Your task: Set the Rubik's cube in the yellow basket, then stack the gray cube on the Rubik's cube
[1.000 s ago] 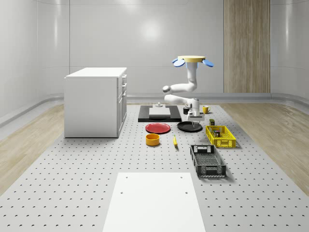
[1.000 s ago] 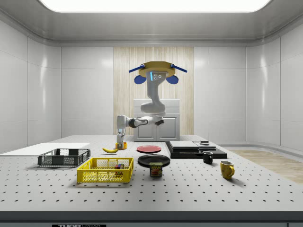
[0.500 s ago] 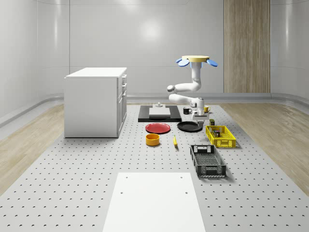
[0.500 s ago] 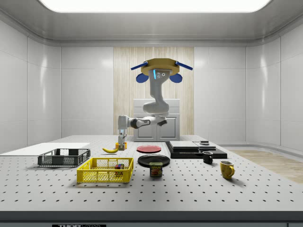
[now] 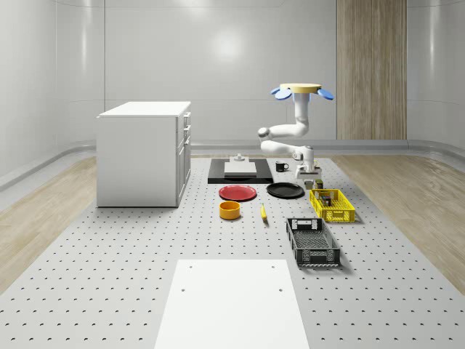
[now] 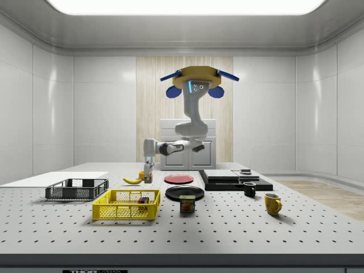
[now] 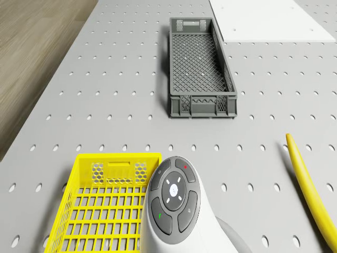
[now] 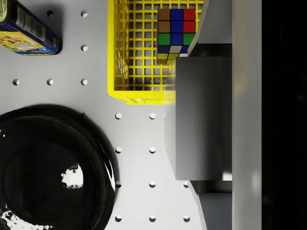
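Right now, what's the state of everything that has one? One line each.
Rubik's cube, inside the yellow basket.
gray cube, held between the fingers, above the table just off the basket's end, not yet stacked.
gripper, shut on the gray cube.
drone, hovering above the table near the basket.
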Robot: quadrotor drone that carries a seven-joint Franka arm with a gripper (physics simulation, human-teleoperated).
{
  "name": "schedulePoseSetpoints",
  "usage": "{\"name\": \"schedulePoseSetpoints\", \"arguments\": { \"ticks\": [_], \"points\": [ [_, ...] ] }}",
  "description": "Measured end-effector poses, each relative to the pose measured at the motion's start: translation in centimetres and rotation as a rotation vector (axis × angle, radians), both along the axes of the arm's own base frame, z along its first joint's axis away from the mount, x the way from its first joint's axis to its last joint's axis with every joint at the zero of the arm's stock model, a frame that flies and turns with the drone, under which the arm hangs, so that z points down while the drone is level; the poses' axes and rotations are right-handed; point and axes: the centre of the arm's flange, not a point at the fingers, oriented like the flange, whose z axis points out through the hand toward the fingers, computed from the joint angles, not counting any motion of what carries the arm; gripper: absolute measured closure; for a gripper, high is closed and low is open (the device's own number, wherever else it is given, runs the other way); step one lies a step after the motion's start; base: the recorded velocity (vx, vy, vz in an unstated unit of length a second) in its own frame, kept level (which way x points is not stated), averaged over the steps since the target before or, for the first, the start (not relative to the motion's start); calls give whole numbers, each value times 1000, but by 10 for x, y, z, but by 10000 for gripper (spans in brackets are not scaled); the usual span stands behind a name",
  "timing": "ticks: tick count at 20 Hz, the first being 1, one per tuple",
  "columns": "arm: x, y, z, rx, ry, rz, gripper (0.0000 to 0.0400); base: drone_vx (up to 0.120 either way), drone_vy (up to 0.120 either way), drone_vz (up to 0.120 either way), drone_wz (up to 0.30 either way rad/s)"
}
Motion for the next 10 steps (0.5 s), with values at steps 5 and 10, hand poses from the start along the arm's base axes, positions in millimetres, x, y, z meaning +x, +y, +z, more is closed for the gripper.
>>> {"name": "schedulePoseSetpoints", "arguments": {
  "ticks": [5, 10],
  "points": [
    [0, 0, 0, 0, 0, 0, 150, 0, 120, 0, 0],
    [0, 0, 0, 0, 0, 0, 150, 0, 120, 0, 0]
  ]
}}
